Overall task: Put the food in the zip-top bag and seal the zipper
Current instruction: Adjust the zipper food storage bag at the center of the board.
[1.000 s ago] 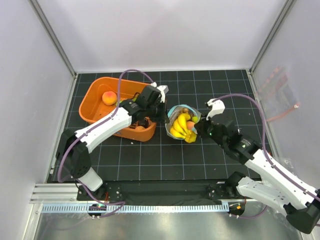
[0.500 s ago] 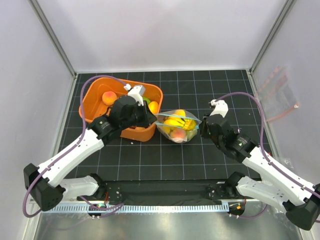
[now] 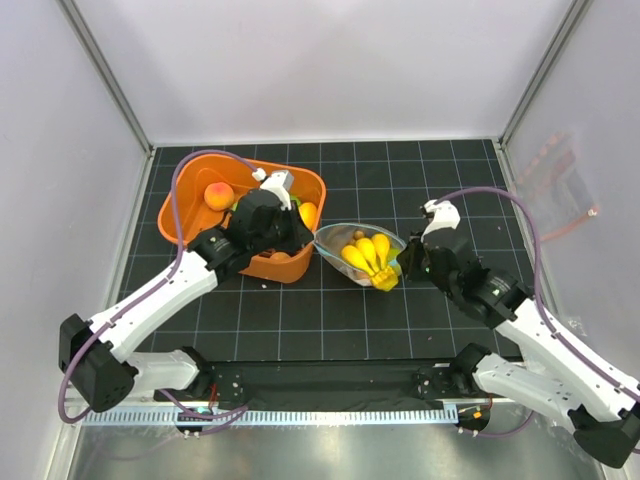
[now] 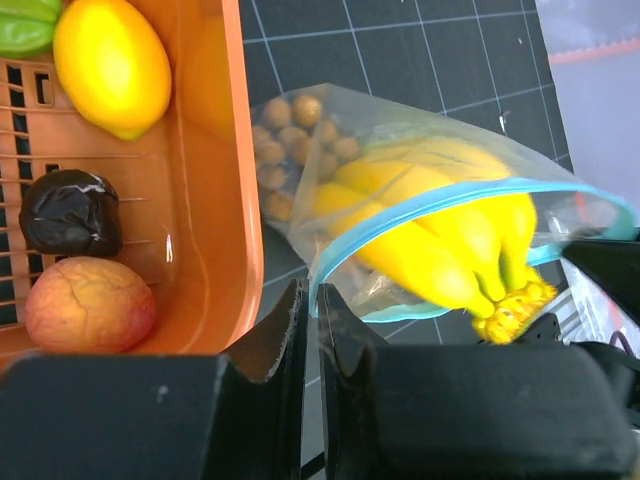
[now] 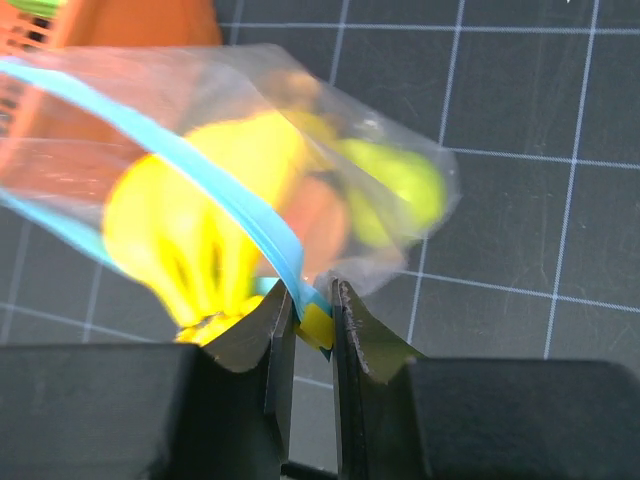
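Basket sits left of centre on the table, with the zip-top bag just beside its right wall. The bag hangs between the left gripper and the right gripper, each pinching one end of the zipper. In the bag: banana toward the right end, cluster of balls on the basket side. In the basket: one peach at the far-left corner, lemon by the right wall, with a lump and a second peach in front of it.
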`<act>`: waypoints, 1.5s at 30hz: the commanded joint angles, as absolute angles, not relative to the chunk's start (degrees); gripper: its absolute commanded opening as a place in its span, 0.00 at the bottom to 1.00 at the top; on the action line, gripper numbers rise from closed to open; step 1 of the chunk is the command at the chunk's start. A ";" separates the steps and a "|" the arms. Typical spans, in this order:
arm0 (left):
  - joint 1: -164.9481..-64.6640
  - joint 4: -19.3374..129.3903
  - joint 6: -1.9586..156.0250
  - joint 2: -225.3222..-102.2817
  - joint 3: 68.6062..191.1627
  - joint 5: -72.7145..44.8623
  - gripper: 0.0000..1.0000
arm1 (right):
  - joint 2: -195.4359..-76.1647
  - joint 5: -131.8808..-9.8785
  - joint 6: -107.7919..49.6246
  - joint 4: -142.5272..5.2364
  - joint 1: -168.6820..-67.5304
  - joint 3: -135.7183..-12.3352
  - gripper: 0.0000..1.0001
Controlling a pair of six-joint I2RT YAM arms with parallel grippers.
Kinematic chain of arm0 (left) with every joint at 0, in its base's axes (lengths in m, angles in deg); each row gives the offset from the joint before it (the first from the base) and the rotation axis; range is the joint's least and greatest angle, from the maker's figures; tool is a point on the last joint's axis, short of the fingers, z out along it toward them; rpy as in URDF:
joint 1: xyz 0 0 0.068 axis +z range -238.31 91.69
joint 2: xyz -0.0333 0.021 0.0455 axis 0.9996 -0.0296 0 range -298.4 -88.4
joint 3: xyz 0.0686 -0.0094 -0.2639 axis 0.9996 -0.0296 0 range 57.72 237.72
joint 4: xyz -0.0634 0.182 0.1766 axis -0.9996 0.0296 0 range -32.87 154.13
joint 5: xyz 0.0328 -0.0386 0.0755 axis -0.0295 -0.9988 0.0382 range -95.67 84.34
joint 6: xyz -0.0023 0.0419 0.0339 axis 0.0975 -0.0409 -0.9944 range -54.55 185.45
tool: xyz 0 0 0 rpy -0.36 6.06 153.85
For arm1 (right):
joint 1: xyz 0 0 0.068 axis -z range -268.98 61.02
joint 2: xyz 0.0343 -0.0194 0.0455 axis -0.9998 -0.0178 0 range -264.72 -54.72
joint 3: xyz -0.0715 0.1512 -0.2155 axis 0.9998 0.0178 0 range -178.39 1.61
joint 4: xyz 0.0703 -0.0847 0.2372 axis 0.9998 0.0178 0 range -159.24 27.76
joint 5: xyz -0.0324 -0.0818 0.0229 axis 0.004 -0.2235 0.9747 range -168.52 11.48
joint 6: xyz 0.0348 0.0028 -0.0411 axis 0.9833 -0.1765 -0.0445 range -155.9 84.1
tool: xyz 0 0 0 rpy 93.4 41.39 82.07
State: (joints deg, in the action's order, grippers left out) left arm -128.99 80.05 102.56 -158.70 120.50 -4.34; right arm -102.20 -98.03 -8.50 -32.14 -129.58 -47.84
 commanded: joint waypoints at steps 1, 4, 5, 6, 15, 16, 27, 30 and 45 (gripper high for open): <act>-128.47 77.87 102.54 -158.62 122.67 -6.98 0.11 | -99.98 -96.01 -9.44 -30.40 -129.32 -53.23 0.01; -127.95 77.70 102.63 -158.27 122.32 -6.98 0.11 | -100.86 -96.80 -9.44 -29.52 -129.32 -54.81 0.01; -127.86 77.61 102.63 -158.01 122.31 -6.98 0.10 | -101.56 -96.80 -9.44 -29.51 -129.41 -55.08 0.01; -127.86 77.52 102.63 -158.01 122.23 -6.98 0.09 | -101.91 -96.71 -9.44 -29.51 -129.32 -55.34 0.01; -130.39 75.06 98.77 -159.23 122.66 -14.99 0.86 | -103.50 -99.44 -8.39 -31.01 -129.32 -54.99 0.01; -131.36 75.06 98.16 -159.67 123.01 -14.02 0.90 | -103.85 -99.70 -8.39 -31.10 -129.32 -55.08 0.01; -144.37 72.34 82.87 -160.03 123.81 1.17 0.90 | -108.68 -101.55 -8.65 -30.92 -129.06 -57.19 0.01; -150.34 73.03 78.21 -160.38 124.86 9.61 0.88 | -110.88 -101.29 -8.91 -30.48 -128.97 -58.42 0.01; -163.28 70.75 42.27 -166.35 119.68 16.57 0.68 | -111.50 -98.83 -9.27 -30.13 -128.27 -59.56 0.01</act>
